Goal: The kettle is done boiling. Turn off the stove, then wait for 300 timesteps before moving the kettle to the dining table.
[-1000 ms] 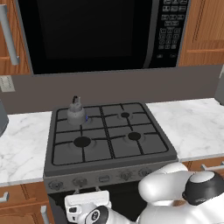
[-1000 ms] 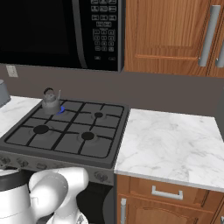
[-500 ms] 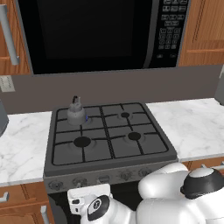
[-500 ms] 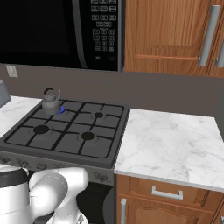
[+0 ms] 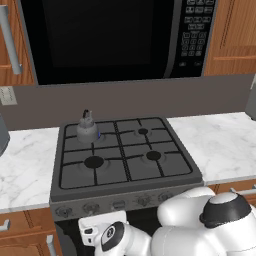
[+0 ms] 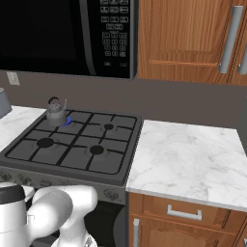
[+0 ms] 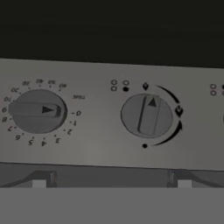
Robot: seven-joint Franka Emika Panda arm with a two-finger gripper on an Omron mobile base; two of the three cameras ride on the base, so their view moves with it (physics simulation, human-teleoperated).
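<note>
Rolled a little at the wrist over the last second, low against the front of the dark grey gas stove (image 5: 125, 193); no shift in the base or anything else.

Starting far left: white grey-veined marble worktop (image 5: 25, 167), then, on the far-left burner and resting on its grate, the small squat dark-grey metal kettle (image 5: 87, 128). Just beside its base, a speck of blue flame (image 5: 98, 135), so the stove is judged as not yet switched off.

Seen close from the hand, left to right: round grey dial ringed with numbers (image 7: 38, 110), then round grey knob with an arrow pointer and flame marks (image 7: 147, 115). Faced squarely by the claw (image 7: 111, 183), spread wide, gripping nothing, apart from the panel.

Taken as an approach nearly finished. Next, probably: settle on the knob for the kettle's burner, close on it, turn. Cannot tell which knob that is.
</note>
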